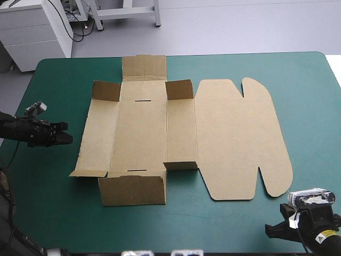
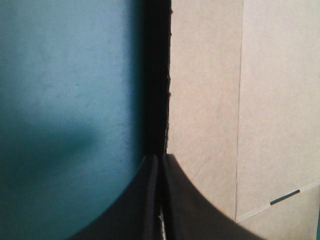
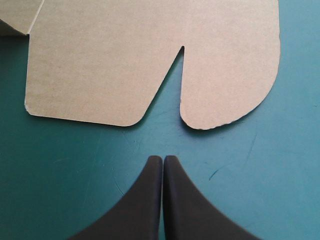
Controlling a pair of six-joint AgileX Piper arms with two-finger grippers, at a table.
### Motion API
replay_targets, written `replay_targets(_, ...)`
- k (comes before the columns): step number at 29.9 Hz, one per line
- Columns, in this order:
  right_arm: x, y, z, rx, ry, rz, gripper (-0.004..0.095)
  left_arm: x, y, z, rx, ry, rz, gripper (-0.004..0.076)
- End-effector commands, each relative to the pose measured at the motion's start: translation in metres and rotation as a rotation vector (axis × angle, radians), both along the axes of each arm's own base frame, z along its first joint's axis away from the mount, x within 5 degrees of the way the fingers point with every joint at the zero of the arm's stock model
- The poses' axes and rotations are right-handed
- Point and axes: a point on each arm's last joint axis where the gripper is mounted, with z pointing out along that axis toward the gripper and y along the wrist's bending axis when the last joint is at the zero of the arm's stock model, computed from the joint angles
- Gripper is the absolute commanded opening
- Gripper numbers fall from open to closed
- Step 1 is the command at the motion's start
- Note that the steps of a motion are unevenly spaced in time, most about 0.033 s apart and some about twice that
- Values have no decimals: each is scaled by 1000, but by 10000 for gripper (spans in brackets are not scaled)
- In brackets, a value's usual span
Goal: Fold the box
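The brown box [image 1: 154, 133] lies as a cut sheet in the middle of the table, its lid panel [image 1: 240, 138] with two rounded ears flat to the right. Two corner tabs [image 1: 179, 89] at the far side and the near end flap [image 1: 133, 190] stand raised. My left gripper [image 1: 66, 137] is shut and empty, low over the cover just left of the sheet. In the left wrist view its tip [image 2: 161, 157] points at the slightly lifted edge of the left panel [image 2: 225, 100]. My right gripper [image 3: 162, 159] is shut and empty, a short way off the lid's rounded ear [image 3: 230, 75].
A wide band of teal-green cover [image 1: 64, 213] runs between the box and the table's near edge. Beyond the table's far left corner stands a white cabinet [image 1: 32, 32]. The far end flap [image 1: 144, 68] reaches close to the table's far edge.
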Motion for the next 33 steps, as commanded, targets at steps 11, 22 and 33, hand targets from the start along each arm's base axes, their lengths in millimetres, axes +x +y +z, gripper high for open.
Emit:
replay_targets(11, 4, 0, 11, 5, -64, -5, -4, 11, -31, 24, 16, -109, -105, 548)
replay_targets(22, 4, 0, 11, 5, -64, -5, -4, 12, -29, 7, 11, -12, -120, 547)
replay_targets(33, 4, 0, 10, 5, -62, -5, -4, 25, -50, -17, -162, 60, -158, 547)
